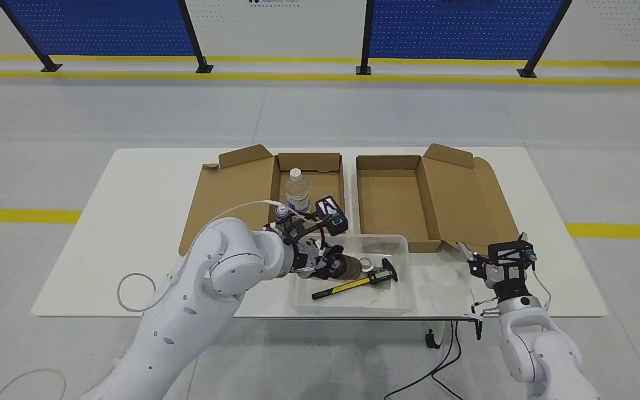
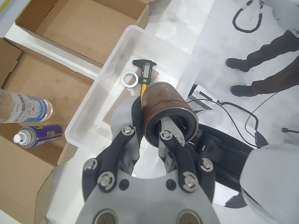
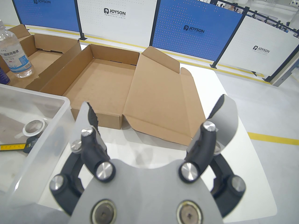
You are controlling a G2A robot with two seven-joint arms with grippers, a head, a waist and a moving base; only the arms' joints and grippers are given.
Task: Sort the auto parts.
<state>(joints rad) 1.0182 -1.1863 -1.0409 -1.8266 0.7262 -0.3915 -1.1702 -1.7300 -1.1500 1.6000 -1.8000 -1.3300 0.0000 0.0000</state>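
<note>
My left gripper [image 2: 151,115] is shut on a rusty brown metal sleeve [image 2: 163,103], one finger inside its bore and the other against its outer wall. The sleeve [image 1: 338,267] hangs over the far-left part of a clear plastic bin [image 2: 81,115]. In the bin lie a digital caliper [image 2: 146,72] with a yellow scale and a silver ring [image 2: 129,79]. My right gripper [image 3: 154,104] stands open and empty above the table, to the right of the bin [image 3: 58,122] and in front of the open flap of an empty cardboard box [image 3: 100,75].
Two open cardboard boxes sit behind the bin. The left box [image 1: 240,200] holds a clear bottle [image 2: 23,108] and a purple spray can [image 2: 38,135]. The right box [image 1: 390,200] has a bare floor. Bare table [image 1: 130,230] lies at the far left.
</note>
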